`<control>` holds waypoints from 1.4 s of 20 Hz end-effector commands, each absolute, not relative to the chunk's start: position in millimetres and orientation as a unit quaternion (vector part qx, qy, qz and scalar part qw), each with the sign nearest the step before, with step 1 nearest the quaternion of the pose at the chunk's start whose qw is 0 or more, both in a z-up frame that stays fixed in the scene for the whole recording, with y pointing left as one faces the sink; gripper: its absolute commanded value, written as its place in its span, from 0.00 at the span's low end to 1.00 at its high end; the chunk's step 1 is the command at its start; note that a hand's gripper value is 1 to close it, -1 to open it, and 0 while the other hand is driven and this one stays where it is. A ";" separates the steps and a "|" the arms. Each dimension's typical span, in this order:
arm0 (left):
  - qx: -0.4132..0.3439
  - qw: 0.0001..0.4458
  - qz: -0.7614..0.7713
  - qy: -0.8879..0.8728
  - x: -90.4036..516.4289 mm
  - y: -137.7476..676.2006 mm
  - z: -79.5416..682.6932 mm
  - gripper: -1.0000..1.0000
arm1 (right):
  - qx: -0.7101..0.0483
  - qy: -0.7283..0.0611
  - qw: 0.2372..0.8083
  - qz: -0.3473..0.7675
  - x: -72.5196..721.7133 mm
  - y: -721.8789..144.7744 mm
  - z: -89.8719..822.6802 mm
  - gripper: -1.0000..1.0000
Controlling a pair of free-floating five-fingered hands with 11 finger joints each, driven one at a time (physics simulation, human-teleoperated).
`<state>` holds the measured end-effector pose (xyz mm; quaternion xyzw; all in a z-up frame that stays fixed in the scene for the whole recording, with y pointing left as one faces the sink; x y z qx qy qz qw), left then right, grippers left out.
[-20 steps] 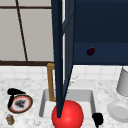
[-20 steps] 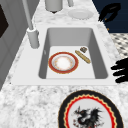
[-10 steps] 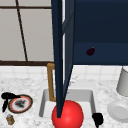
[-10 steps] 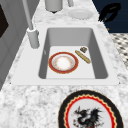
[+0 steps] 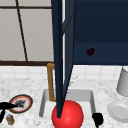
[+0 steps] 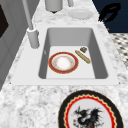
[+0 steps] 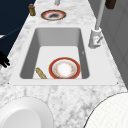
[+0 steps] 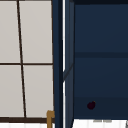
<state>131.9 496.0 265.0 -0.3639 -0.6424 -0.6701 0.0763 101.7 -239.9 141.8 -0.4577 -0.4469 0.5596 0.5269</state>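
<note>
My left hand (image 5: 5,107) floats at the counter's left front, one straight finger reaching toward the dragon-patterned plate (image 5: 21,103) (image 6: 91,111) (image 7: 53,15). It holds nothing. My right hand (image 5: 98,119) (image 6: 110,11) (image 7: 3,60) hangs off the sink's right front corner with relaxed fingers, empty, beside the white plate (image 5: 118,111) (image 6: 80,13). A red-rimmed plate (image 6: 63,62) (image 7: 64,68) lies flat in the sink (image 6: 100,62), with a tan stick (image 6: 83,57) and a small dark lump (image 6: 83,49) beside it. The front view shows a red round shape (image 5: 67,115) there.
A dark blue cabinet door (image 5: 61,57) stands open above the sink; a small dark fruit (image 5: 90,51) (image 8: 91,105) sits inside the cabinet. The tap (image 6: 32,35) (image 7: 96,37) rises behind the sink. A pale pot (image 5: 123,82) stands right, a small brown shaker (image 5: 10,119) left.
My left hand has drifted left and a little down toward the picture's edge, and it has left the left side view. The right hand has stayed put.
</note>
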 end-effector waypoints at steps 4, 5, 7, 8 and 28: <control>-0.326 0.096 -0.672 -0.658 136.9 488.3 225.8 0.00 | -0.458 -0.447 0.527 0.560 101.7 -239.9 141.8 0.50; -0.325 0.096 -0.672 -0.658 139.6 488.5 220.1 0.00 | -0.458 -0.447 0.527 0.560 101.7 -239.9 141.8 0.50; -0.331 0.102 -0.669 -0.657 150.5 492.7 208.6 0.00 | -0.458 -0.447 0.527 0.560 101.7 -239.9 141.8 0.50; -0.328 0.101 -0.670 -0.658 150.8 492.9 202.8 0.00 | -0.458 -0.447 0.527 0.560 101.7 -239.9 141.8 0.50; -0.349 0.081 -0.677 -0.643 176.1 519.9 126.8 0.00 | -0.458 -0.447 0.527 0.560 101.7 -239.9 141.8 0.50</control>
